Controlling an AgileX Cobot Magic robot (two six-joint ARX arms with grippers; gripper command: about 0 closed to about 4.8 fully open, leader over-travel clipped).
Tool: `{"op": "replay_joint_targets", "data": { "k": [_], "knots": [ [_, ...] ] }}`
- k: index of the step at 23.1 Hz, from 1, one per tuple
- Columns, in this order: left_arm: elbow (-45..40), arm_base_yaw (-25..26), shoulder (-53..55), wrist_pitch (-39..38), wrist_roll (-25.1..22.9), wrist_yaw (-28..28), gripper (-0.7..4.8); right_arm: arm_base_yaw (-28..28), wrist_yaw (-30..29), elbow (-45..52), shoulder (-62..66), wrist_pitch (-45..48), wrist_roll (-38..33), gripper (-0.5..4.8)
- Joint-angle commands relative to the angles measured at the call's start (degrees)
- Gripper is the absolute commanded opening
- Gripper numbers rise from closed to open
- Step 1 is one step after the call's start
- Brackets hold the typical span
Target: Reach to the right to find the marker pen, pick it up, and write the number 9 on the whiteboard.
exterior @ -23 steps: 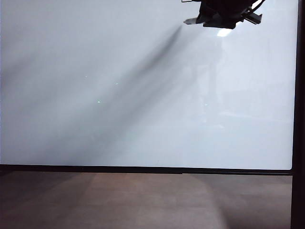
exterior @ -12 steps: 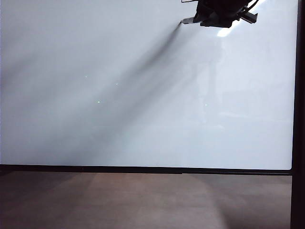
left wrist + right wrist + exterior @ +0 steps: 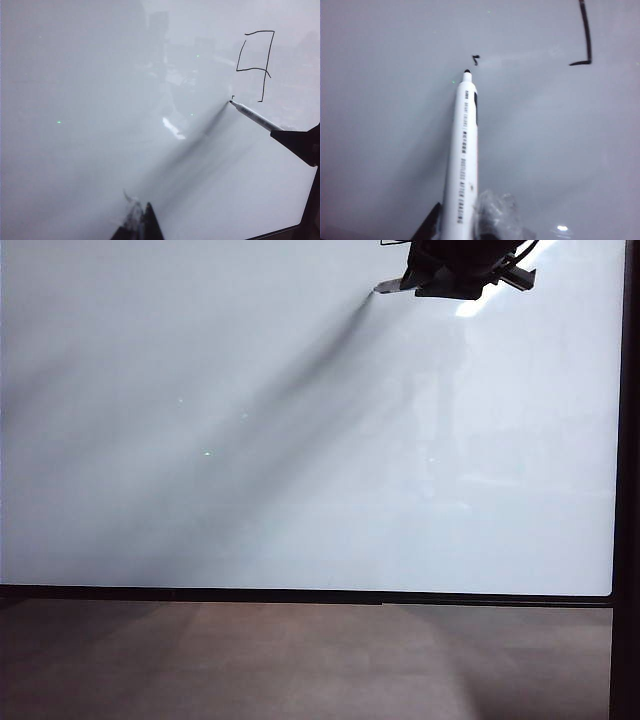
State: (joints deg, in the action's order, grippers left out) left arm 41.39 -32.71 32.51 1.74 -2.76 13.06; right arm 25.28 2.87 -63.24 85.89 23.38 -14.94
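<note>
While the right hand (image 3: 400,285) hangs at the far edge of the whiteboard (image 3: 300,460), near its far right corner in the exterior view, its fingers are closed narrowly around the marker pen (image 3: 464,165), which juts out ahead of it. Seen from the right wrist, the pen's white barrel carries rows of small dark print and ends in a black tip sitting just beside a tiny black mark (image 3: 476,59) on the board. From the left wrist, the pen (image 3: 252,116) slants down to the board with its tip right below that same small mark (image 3: 232,96), and the number 9 (image 3: 256,65) stands close by, a boxy figure of thin black lines. A long grey shadow runs away from the tip across the glossy surface. Only a dark sliver of the left hand (image 3: 140,225) shows over the board, well apart from the pen, and I cannot tell how wide it stands.
</note>
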Motion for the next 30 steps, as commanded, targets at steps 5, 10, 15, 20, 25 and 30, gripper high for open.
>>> {"op": "replay_joint_targets", "data": {
  "k": [5, 10, 15, 20, 25, 30],
  "knots": [
    [0.24, -0.02, 0.0, 0.9, 0.17, -0.2, -0.05, -0.2, 2.62, -0.33, -0.22, -0.57, 0.17, -0.06],
    [0.24, -0.02, 0.0, 0.87, 0.17, -0.2, -0.05, -0.33, 3.85, -0.33, -0.22, -0.59, 0.17, -0.06],
    [0.24, 0.0, 0.0, 0.83, 0.17, -0.2, -0.05, -1.64, 4.35, -0.22, -0.24, -0.87, -0.09, -0.06],
    [0.24, 0.0, 0.02, 0.42, 0.17, -0.2, -0.05, -3.45, 4.57, -0.22, -0.26, -1.31, -0.15, -0.06],
    [0.24, 0.0, 0.02, 0.48, 0.2, -0.2, -0.05, -5.03, 4.55, -0.13, -0.48, -2.62, -0.35, -0.06],
    [0.24, 0.0, 0.0, 0.48, 0.17, -0.2, -0.05, -6.73, 4.74, 2.34, -2.25, -2.08, -0.79, -0.06]
  ]
}}
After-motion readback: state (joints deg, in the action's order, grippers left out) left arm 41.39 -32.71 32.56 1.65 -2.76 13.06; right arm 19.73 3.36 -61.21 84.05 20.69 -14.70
